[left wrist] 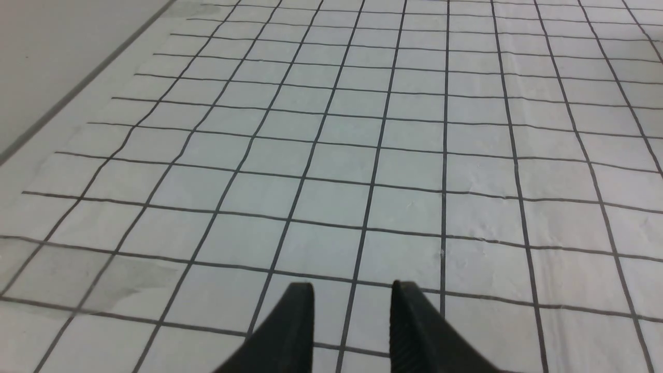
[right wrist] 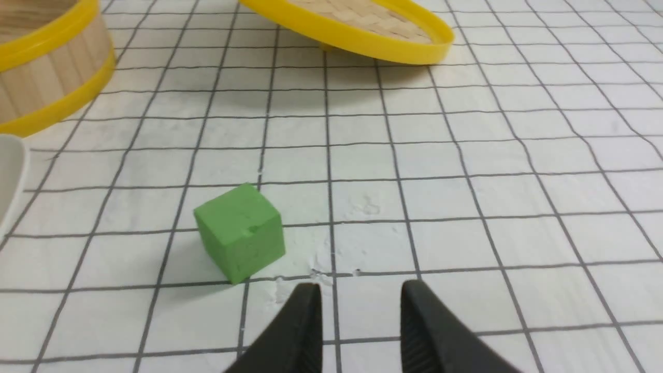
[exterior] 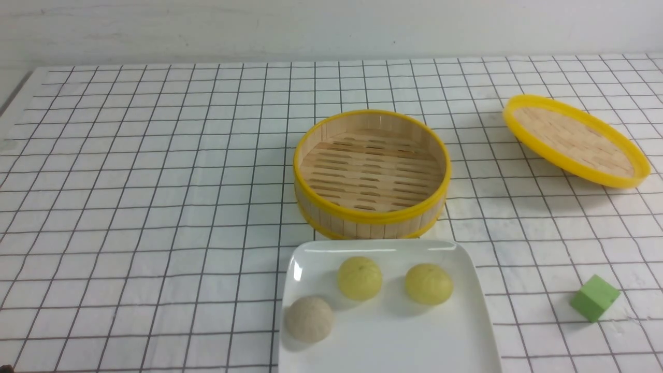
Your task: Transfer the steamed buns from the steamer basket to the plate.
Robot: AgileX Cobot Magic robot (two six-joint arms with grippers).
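Three steamed buns lie on the white plate (exterior: 466, 269) at the front centre: a greyish one (exterior: 309, 318) at its left, a pale yellow one (exterior: 359, 278) in the middle and another yellow one (exterior: 429, 283) to the right. Just behind the plate stands the steamer basket (exterior: 371, 215), with only its slatted floor showing inside. Neither arm appears in the front view. My left gripper (left wrist: 352, 290) is open over bare checked cloth. My right gripper (right wrist: 360, 290) is open too, with nothing between its fingers, close to a green cube (right wrist: 240, 231).
The shallow yellow-rimmed woven lid (exterior: 575, 140) rests tilted at the back right. The green cube (exterior: 594, 297) sits right of the plate. In the right wrist view the basket wall (right wrist: 52, 77), the lid (right wrist: 362, 23) and a corner of the plate (right wrist: 9, 176) show.
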